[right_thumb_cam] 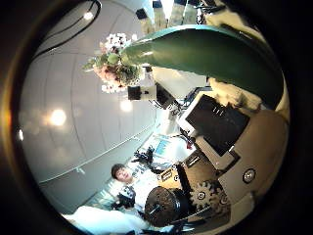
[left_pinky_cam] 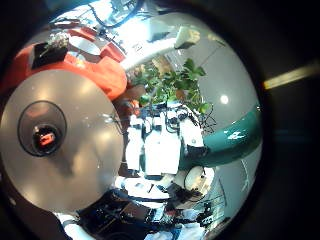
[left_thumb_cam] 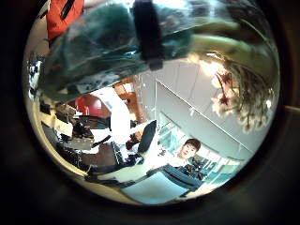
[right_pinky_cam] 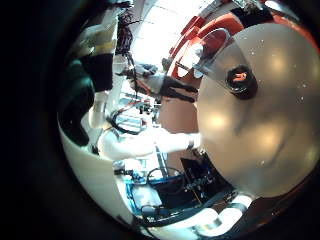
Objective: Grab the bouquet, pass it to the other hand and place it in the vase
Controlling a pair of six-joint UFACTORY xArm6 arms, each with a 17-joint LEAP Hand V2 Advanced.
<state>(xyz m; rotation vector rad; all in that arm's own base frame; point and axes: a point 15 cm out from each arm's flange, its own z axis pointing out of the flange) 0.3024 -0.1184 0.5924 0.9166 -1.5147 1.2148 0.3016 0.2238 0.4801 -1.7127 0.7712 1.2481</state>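
The bouquet's thick wrapped stem [left_thumb_cam: 103, 42] lies right across my left palm, and a finger [left_thumb_cam: 145, 33] of my left hand curls over it. Its flowers [left_thumb_cam: 239, 89] stick out past the hand. In the left little finger side palm view the leaves [left_pinky_cam: 172, 85] of a plant in the background stand just above my right hand [left_pinky_cam: 160, 150]. In the right thumb side palm view the stem [right_thumb_cam: 215, 54] runs close past my right hand [right_thumb_cam: 230, 147] to the flowers [right_thumb_cam: 115, 57], with a hand [right_thumb_cam: 149, 93] just beside them. The vase [left_pinky_cam: 42, 130] stands upright on the round table [left_pinky_cam: 85, 175]; it also shows in the right little finger side palm view [right_pinky_cam: 238, 80].
A bulky soft thing [left_pinky_cam: 80, 62] lies at the table's edge beyond the vase, also in the right little finger side palm view [right_pinky_cam: 205, 35]. A robot arm [right_pinky_cam: 140, 140] stands beside the table [right_pinky_cam: 250, 150]. Both hands hang above the table, away from the vase.
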